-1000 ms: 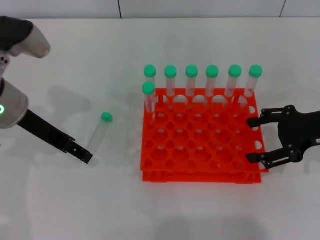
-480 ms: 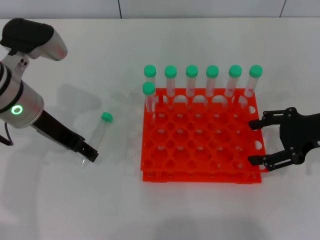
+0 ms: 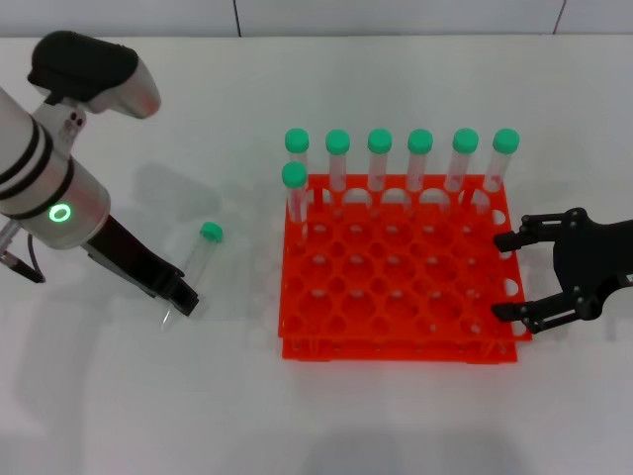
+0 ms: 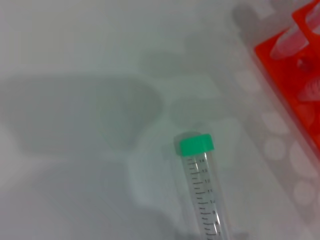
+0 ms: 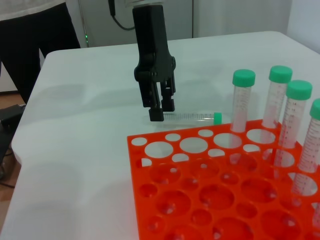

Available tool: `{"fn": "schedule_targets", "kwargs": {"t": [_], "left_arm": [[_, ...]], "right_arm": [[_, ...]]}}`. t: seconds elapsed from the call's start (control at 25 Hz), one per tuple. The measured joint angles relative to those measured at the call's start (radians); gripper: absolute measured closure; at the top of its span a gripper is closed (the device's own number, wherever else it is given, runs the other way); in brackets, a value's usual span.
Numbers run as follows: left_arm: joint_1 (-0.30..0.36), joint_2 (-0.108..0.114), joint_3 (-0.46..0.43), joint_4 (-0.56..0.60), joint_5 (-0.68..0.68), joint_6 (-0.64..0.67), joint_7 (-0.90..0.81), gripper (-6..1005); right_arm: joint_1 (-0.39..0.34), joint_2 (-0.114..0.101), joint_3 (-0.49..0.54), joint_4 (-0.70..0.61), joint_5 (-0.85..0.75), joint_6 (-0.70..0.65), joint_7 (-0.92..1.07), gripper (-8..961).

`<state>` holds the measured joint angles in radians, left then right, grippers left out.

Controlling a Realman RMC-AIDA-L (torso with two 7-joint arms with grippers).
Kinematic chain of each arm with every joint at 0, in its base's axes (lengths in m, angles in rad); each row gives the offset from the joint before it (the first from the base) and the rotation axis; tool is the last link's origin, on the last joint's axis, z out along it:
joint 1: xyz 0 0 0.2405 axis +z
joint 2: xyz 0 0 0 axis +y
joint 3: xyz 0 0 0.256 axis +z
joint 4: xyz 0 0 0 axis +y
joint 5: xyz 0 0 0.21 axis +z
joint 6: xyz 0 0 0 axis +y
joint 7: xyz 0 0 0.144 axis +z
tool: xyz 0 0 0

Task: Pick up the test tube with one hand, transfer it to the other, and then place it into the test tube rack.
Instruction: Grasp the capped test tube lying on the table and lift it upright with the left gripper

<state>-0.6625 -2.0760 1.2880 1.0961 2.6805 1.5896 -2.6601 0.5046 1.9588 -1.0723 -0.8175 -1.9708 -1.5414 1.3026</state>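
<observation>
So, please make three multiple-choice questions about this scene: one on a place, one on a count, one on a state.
1. Where does the loose test tube lie?
A. on the table to the left of the test tube rack
B. inside the rack
C. held in the right gripper

2. How many green-capped tubes stand in the rack?
A. four
B. seven
C. ten

3. How are the jaws of the right gripper?
A. shut on a tube
B. open and empty
C. shut on the rack's edge

Answers:
1. A, it lies flat on the white table, with the left gripper at its bottom end.
2. B, six stand in the back row and one just in front at the left corner.
3. B, the head view shows them spread beside the rack's right edge, holding nothing.
</observation>
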Motion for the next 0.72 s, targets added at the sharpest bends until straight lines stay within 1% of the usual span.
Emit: {"fn": "schedule_targets", "kwargs": {"t": [0.08,0.28,0.56,0.72], "left_arm": [[-0.001,-0.001,0.014,0.000,0.000,0.000,-0.009,402],[-0.003,-0.001,0.021,-0.001,-0.001,-0.001,-0.022,485],[-0.007,-0.001,0.037,-0.024,0.001,-0.020,-0.044,484],[-0.019,-0.001,0.079,-0.043,0.016,-0.036,-0.075,484]], "right_arm": [[0.000,-0.001,0.000,0.000,0.000,0.000,0.000,97],[0.000,-0.002,0.000,0.001,0.000,0.001,0.000,97],[0.001,0.001,0.000,0.001,-0.001,0.002,-0.002,97],[0.001,0.003,-0.001,0.001,-0.001,0.002,-0.002,97]]}}
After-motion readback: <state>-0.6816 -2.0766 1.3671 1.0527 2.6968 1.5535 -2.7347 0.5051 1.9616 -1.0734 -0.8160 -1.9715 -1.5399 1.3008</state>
